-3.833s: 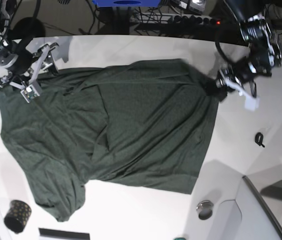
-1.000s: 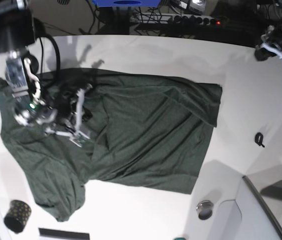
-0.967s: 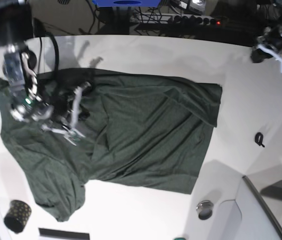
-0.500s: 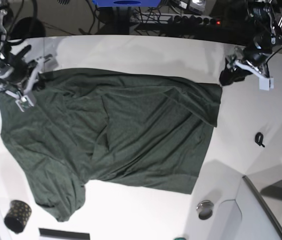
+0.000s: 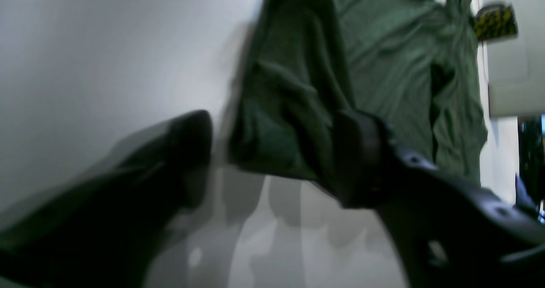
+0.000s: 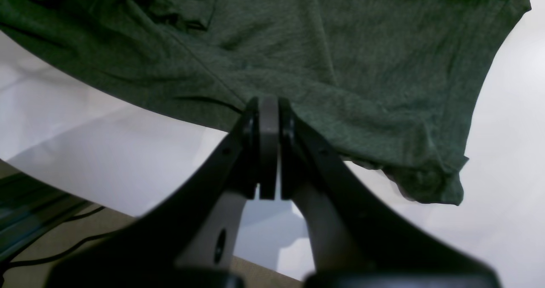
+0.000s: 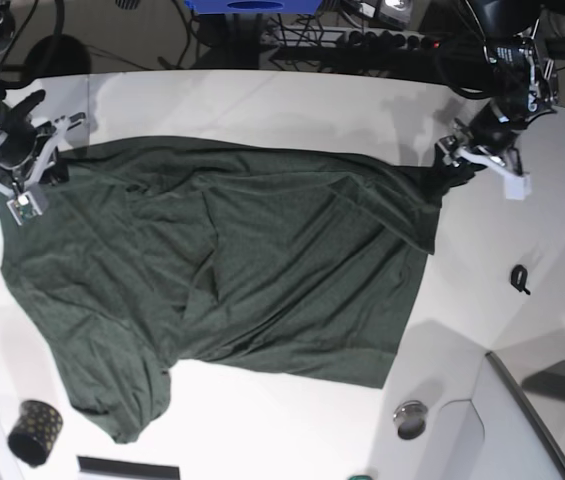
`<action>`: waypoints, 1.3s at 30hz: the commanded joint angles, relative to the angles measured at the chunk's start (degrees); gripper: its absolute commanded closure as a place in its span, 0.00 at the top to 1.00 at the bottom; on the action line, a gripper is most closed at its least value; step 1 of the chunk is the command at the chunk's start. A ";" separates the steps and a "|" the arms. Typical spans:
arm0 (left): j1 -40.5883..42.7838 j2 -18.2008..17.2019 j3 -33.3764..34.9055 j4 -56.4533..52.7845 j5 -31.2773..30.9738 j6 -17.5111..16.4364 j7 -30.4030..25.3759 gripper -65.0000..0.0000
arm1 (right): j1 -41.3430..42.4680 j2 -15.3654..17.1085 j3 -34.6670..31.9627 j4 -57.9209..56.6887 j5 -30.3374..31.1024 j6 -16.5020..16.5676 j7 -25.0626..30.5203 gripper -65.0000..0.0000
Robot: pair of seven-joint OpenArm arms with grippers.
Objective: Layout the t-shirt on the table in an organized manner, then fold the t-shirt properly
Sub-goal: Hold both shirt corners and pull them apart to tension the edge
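The dark green t-shirt lies spread over the white table, with creases through its middle. At its far left corner my right gripper is shut and empty above the cloth; in the right wrist view the pressed-together fingertips hover over the t-shirt's edge. My left gripper stands at the far right corner of the shirt. In the left wrist view that gripper is open, and a bunched corner of the t-shirt lies between its two dark fingers.
A small black gold-dotted cup stands at the near left, also visible as the cup in the left wrist view. A small black clip and a round metal disc lie at the right, beside a grey panel.
My right gripper moved a little at the shirt's far left corner and closed. My left gripper came down from the far right to the shirt's corner and opened.
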 commanded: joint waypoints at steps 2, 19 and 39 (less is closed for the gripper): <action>0.27 -0.19 0.52 0.03 1.41 0.56 1.59 0.46 | 0.35 -0.57 3.20 0.48 0.79 0.08 1.12 0.01; 1.41 -3.80 0.52 -0.59 1.32 0.56 1.59 0.00 | 9.58 -3.65 35.99 -22.90 22.25 0.08 -6.52 0.88; 3.43 -3.80 0.60 4.69 1.32 0.56 2.20 0.00 | 14.85 -2.06 35.99 -36.18 24.71 0.08 -6.61 0.81</action>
